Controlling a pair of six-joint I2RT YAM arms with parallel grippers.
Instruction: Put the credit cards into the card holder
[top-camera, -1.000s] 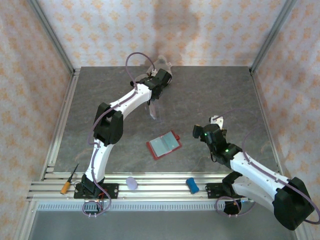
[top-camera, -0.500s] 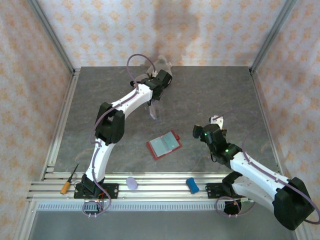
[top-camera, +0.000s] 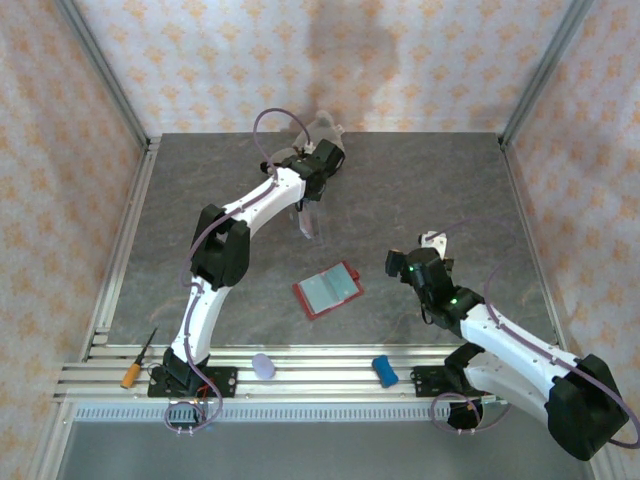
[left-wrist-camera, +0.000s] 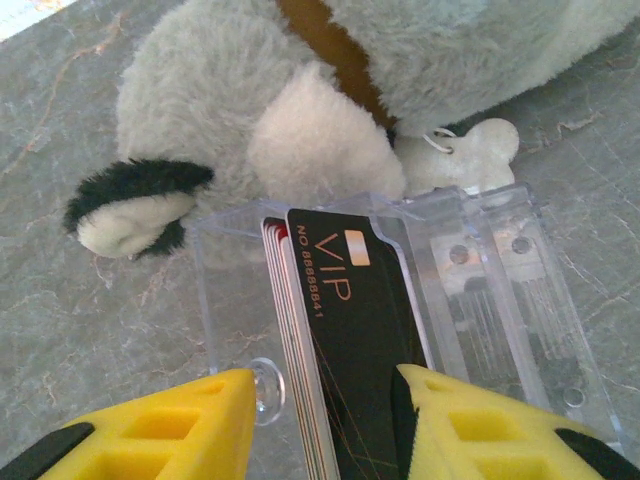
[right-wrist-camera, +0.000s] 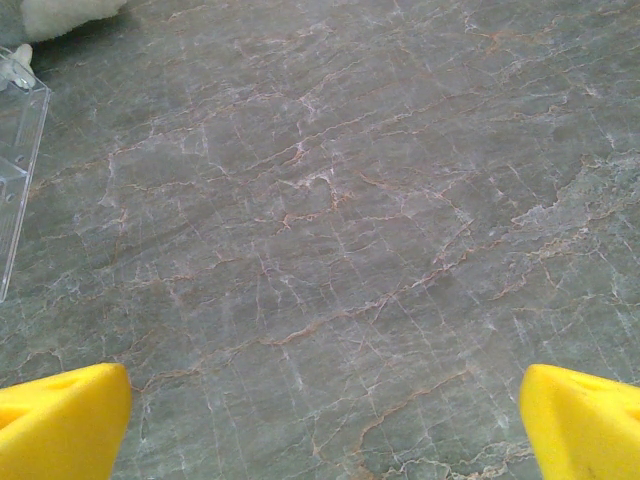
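Left gripper (left-wrist-camera: 322, 385): half-open, astride black-fronted credit cards (left-wrist-camera: 350, 300) in clear plastic case (left-wrist-camera: 500, 300).
Right gripper (right-wrist-camera: 320, 400): wide, empty.
Advice: pinch squarely, lift straight.

You find the card holder (top-camera: 328, 288) lying mid-table (top-camera: 440, 190), with the plastic case (top-camera: 309, 218) behind it. The credit cards (left-wrist-camera: 350, 340) stand inside that case, and the plush toy (left-wrist-camera: 300, 110) lies just behind it.

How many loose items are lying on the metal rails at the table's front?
3: an orange-handled screwdriver at the left end, a lilac piece by the left arm's base, a blue piece by the right arm's base. The arms may hide more.
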